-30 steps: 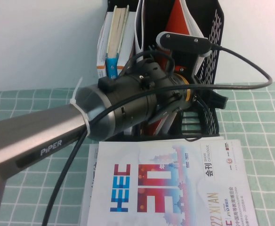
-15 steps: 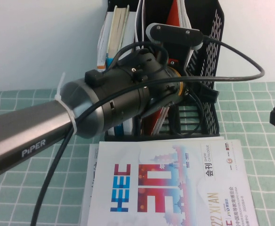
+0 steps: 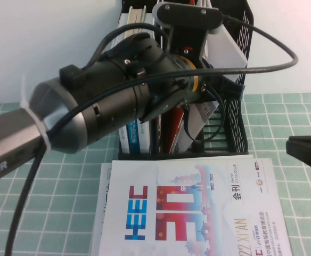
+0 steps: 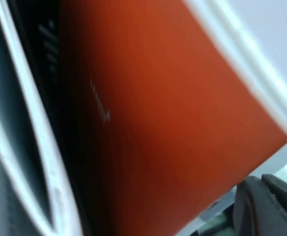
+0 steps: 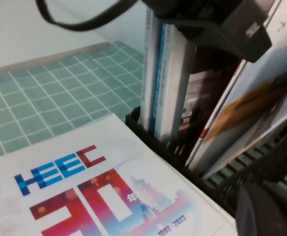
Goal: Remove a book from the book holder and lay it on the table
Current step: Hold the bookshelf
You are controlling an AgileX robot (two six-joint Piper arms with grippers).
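Note:
My left gripper point(image 3: 214, 96) is inside the right slot of the black book holder point(image 3: 236, 122), mostly hidden behind its own wrist and camera. It looks shut on nothing, beside the book point(image 3: 227, 48), a white magazine that leans right and rests on the bottom of the slot. The right wrist view shows the book's sandy-brown band point(image 5: 254, 101). The left wrist view shows one dark finger point(image 4: 269, 206) beside a red cover point(image 4: 158, 123). My right gripper point(image 3: 307, 149) hovers at the right edge above the green grid table point(image 3: 283, 112), beside the holder.
A white "HEEC 30" magazine point(image 3: 187, 208) lies flat on the table in front of the holder and also shows in the right wrist view point(image 5: 74, 196). A red book point(image 3: 171, 128) and several upright books point(image 3: 131, 32) fill the holder's other slots. A black cable point(image 3: 272, 58) loops right.
My left arm has risen and pulled back to the left, and the white book now leans further right. My right gripper has come into view at the right edge.

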